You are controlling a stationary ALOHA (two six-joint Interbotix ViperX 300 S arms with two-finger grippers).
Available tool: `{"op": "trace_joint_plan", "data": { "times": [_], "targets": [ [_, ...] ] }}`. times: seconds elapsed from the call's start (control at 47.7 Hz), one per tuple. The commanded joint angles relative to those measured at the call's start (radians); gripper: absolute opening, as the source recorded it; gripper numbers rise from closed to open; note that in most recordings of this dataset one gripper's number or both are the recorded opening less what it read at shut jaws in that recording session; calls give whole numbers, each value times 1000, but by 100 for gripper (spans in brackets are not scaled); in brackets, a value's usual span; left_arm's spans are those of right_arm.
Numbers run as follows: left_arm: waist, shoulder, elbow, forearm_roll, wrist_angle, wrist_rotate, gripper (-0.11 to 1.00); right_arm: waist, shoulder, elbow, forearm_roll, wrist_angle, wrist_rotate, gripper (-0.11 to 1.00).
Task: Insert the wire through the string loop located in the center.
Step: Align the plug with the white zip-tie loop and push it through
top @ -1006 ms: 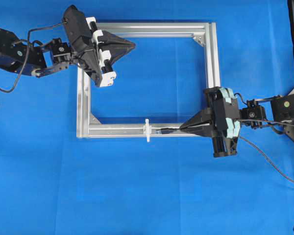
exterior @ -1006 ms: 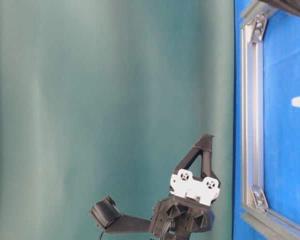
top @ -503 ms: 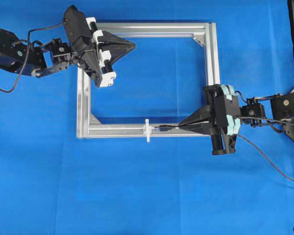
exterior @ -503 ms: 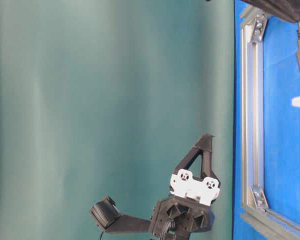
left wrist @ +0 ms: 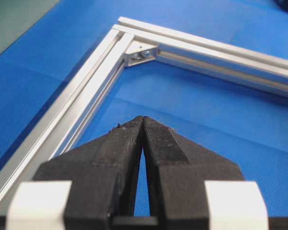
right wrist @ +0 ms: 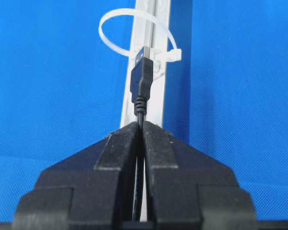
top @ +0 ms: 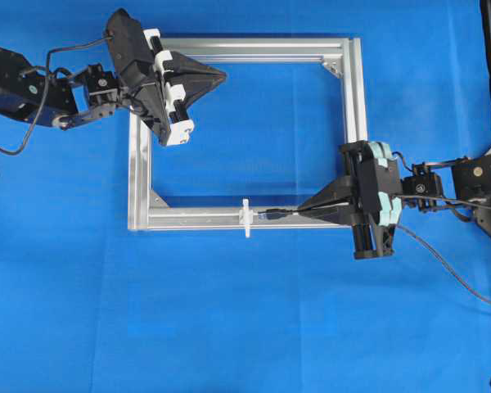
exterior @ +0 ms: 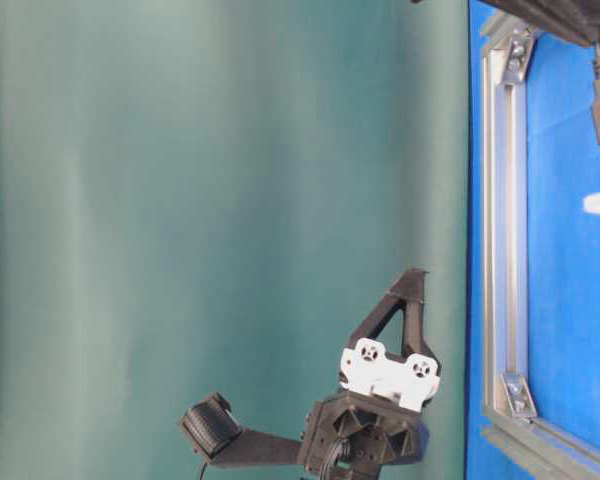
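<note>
Wire (right wrist: 139, 86) was pinched in the right gripper (right wrist: 140, 125), fingers clamped together on the cable just behind the plug, so only a short length stood out ahead of the tips. Plug sat above the near rail of the aluminium frame (top: 196, 219), pointing along it at the string loop (right wrist: 134, 36), tip just short of the opening and roughly centred on it in the right wrist view. Loop stood upright at about the middle of that rail, tied around it.

Judgement on handling: cable looked light and limp, plug rigid; the short overhang should keep the tip from drooping, and a grip farther back would probably let it sag below the loop. Loop appeared thin, springy plastic, likely to bend aside if nudged rather than break. Remaining cable trailed off toward the right edge of the blue mat (top: 254, 327); drag seemed slight.

Left gripper (left wrist: 142, 120) hung over the frame's far left corner, fingers pressed together on nothing, well apart from the loop.
</note>
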Motion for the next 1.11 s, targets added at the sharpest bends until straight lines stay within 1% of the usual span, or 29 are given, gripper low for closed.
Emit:
{"op": "trace_joint_plan", "data": {
  "times": [0.0, 0.964, 1.089],
  "targets": [
    [-3, -29, -9, 3, -5, 2, 0, 0, -8, -6, 2, -11, 0, -2],
    [-3, -29, -9, 3, -5, 2, 0, 0, -5, -9, 2, -11, 0, -2],
    [-3, -29, -11, 3, -5, 2, 0, 2, 6, -23, 2, -9, 0, -2]
  ]
}}
